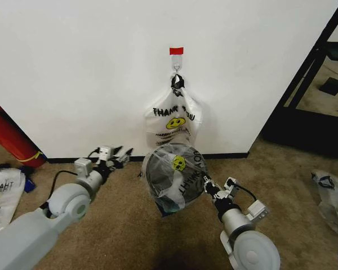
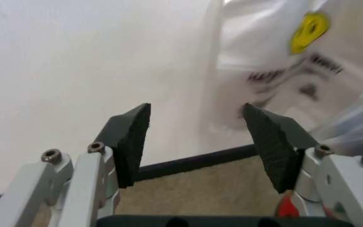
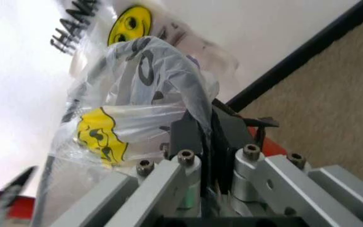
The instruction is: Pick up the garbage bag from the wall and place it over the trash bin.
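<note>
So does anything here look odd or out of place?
Yes. The trash bin is already draped in a printed bag, pinched by the right gripper, while another garbage bag hangs on the wall hook.

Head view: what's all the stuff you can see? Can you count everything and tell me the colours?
garbage bag: 1, see-through white with black letters and a yellow smiley, draped over the trash bin
trash bin: 1, black mesh, on the carpet below the hook
hanging bag: 1, white with the same print, on the hook
hook: 1, metal, on the wall
red tape: 1 square, just above the hook
wall: 1, white, black baseboard
red cylinder: 1, yellow band, leaning far left
floor bags: 2, white, one far left, one far right
carpet: brown
left gripper: 1, open, left of the bin near the baseboard
right gripper: 1, shut on the garbage bag at the bin's right side
</note>
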Robot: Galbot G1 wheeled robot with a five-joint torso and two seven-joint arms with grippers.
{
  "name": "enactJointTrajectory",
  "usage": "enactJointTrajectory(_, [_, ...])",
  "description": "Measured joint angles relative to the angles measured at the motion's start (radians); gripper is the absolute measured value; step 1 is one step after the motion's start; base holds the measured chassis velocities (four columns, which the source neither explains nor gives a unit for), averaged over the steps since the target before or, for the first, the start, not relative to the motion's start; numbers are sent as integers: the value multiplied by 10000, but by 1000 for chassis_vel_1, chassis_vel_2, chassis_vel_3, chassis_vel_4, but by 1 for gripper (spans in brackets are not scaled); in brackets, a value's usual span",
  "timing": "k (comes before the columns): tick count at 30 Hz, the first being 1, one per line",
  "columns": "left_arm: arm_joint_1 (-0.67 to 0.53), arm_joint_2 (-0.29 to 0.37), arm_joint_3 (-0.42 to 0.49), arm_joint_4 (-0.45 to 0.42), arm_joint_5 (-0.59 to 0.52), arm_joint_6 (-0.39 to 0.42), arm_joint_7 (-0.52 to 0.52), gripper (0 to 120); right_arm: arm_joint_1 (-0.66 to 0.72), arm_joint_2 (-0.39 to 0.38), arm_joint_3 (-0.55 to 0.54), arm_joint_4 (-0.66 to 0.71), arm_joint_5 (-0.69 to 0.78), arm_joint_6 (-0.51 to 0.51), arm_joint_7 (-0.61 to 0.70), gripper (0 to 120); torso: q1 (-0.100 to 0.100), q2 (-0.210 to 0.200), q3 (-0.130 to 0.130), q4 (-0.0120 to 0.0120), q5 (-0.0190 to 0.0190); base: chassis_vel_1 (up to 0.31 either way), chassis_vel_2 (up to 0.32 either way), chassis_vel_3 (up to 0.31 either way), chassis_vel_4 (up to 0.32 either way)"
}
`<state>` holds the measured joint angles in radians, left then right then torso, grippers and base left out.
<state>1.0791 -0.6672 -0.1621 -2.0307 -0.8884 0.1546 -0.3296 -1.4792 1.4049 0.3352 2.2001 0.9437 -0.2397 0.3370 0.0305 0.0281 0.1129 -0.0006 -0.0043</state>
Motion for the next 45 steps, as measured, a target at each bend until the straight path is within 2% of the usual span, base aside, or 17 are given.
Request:
enactJointTrajectory(1, [0,0,0,0,0,0,0,64,0,0,0,0,0,0,0,1,0,0,0,0,0,0,0,0,0])
enactJointTrajectory(3, [434,-218,-39,-868,-80,80,-295,55,39,20,-4,-138,-494,187,-80,1,0,0,0,-1,6,0,0,0,0])
enactJointTrajectory(8, [651,-899,782,-2705,-475,920,-694,34,-26,203,-166,-213,-1644,556,-232,1,0,1,-1,-5,6,0,0,0,0])
enactJointTrajectory(10, [638,-982,916,-2874,-587,1040,-729,30,-55,246,-198,-229,-1876,643,-282,1,0,1,-1,-4,7,0,0,0,0])
enactJointTrajectory(14, [377,-1218,1662,-3264,-1650,1483,-1161,14,-183,430,-305,-381,-3004,1087,-475,1,-1,1,-1,-2,5,0,0,0,0])
enactJointTrajectory(18, [-18,-1409,2128,-3081,-2057,1745,-1388,0,-296,497,-353,-595,-4189,1671,-694,1,-1,1,-1,-3,5,0,0,0,0])
enactJointTrajectory(21, [-494,-1621,2491,-2752,-2439,2034,-1735,0,-478,535,-451,-768,-5741,2334,-987,1,0,0,0,-3,4,0,0,0,0])
enactJointTrajectory(26, [-1010,-1997,2911,-2116,-2752,2297,-2111,0,-686,686,-616,-786,-7071,2899,-1260,1,0,0,0,-2,4,0,0,0,0])
enactJointTrajectory(35, [-1722,-2848,3587,-932,-2825,2347,-2319,0,-1065,702,-631,-710,-7451,3320,-1509,1,0,1,0,-3,4,0,0,0,0])
enactJointTrajectory(45, [-1881,-3317,3850,-375,-2764,2291,-2389,0,-1284,599,-650,-705,-8061,3666,-1745,1,0,1,0,-2,4,0,0,0,0])
